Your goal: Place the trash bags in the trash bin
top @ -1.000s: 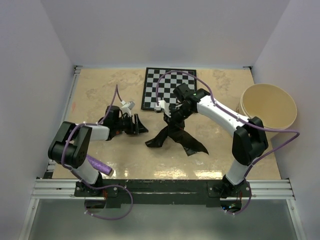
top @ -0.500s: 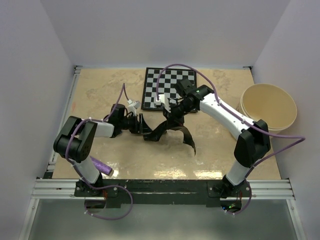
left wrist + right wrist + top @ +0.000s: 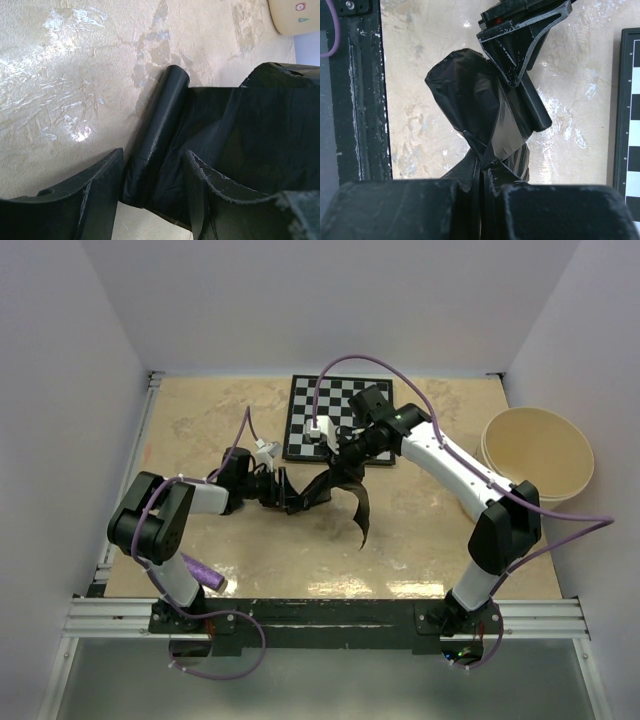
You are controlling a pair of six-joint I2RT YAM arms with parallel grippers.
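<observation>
The step in hand is pulling the bag off the table. The right gripper (image 3: 338, 454), just near of the chessboard (image 3: 300, 420), is clamped tight on a bunched fold of the black sheet (image 3: 357, 508) and holds it up, so one strip hangs down toward the near side. The rest of the sheet runs left to the roll (image 3: 156, 134), which lies low over the table (image 3: 200, 420) between the left gripper's (image 3: 288, 497) fingers. Those jaws stand apart on either side of the roll (the wrist view shows no firm pinch; one finger sits just beside it, and film fills the gap to the other). The bin (image 3: 540, 455) stands well apart at the far right edge, and no bag is in it.

The next move probably calls for the left jaws to close on the roll, so that sheet and roll travel as one. The right gripper would let go of the sheet just before that. The load still has to go right and over the bin's rim, and the dangling strip needs enough height to clear it.
</observation>
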